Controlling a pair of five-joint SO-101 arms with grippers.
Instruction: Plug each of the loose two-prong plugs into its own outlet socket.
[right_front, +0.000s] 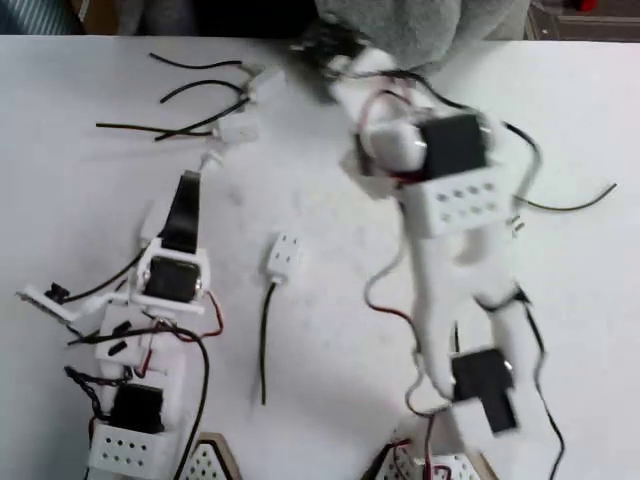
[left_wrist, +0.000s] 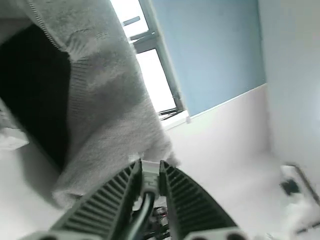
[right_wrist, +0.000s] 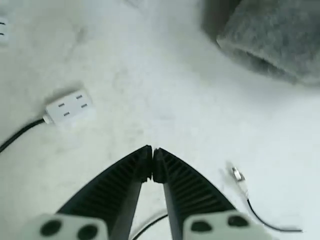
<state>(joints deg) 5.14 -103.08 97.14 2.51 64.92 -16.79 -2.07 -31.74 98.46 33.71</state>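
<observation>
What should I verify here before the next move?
1. Left gripper grips something: ok, shut on a white corded part.
2. Left gripper aimed at a socket: not ok, it points up at a grey sweater.
3. Right gripper free: ok, shut and empty.
4. Outlet socket slots unoccupied: ok, on the table.
5. Loose plug prong direction: cannot tell.

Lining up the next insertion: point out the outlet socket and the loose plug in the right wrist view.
outlet socket (right_wrist: 69, 107), right wrist view, on its slotted face.
loose plug (right_wrist: 237, 174), right wrist view, on its head.
</observation>
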